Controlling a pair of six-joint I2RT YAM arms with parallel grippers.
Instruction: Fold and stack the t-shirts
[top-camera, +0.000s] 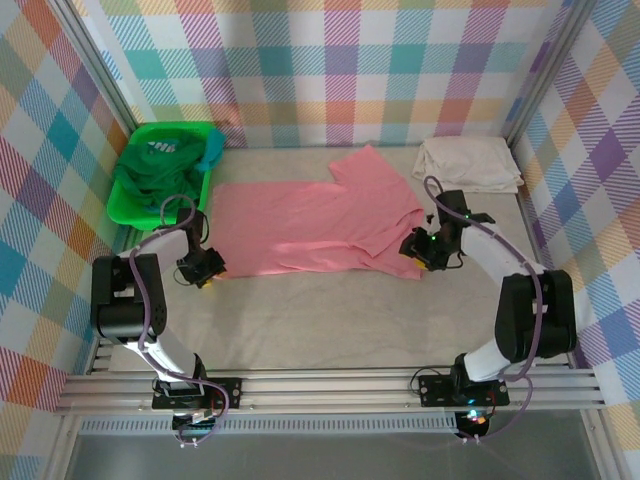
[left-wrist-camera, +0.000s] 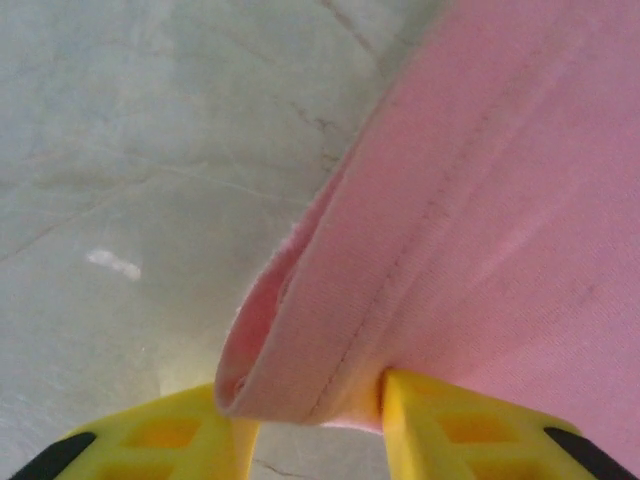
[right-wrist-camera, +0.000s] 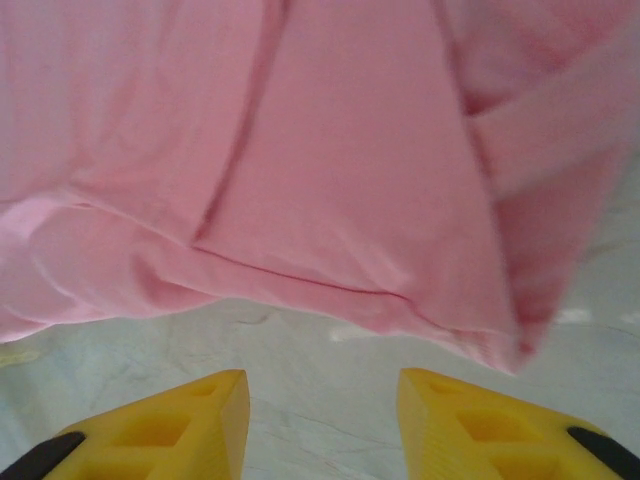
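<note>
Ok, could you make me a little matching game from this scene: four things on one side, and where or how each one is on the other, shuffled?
Things:
1. cream t-shirt
2. green bin
3. left pincer
4. right pincer

Places or states:
A. open, over bare table, just short of the pink t-shirt
B. far left corner, dark shirts inside
C. folded, far right corner
D. closing on the pink hem

Pairs: 1-C, 2-B, 3-D, 4-A
</note>
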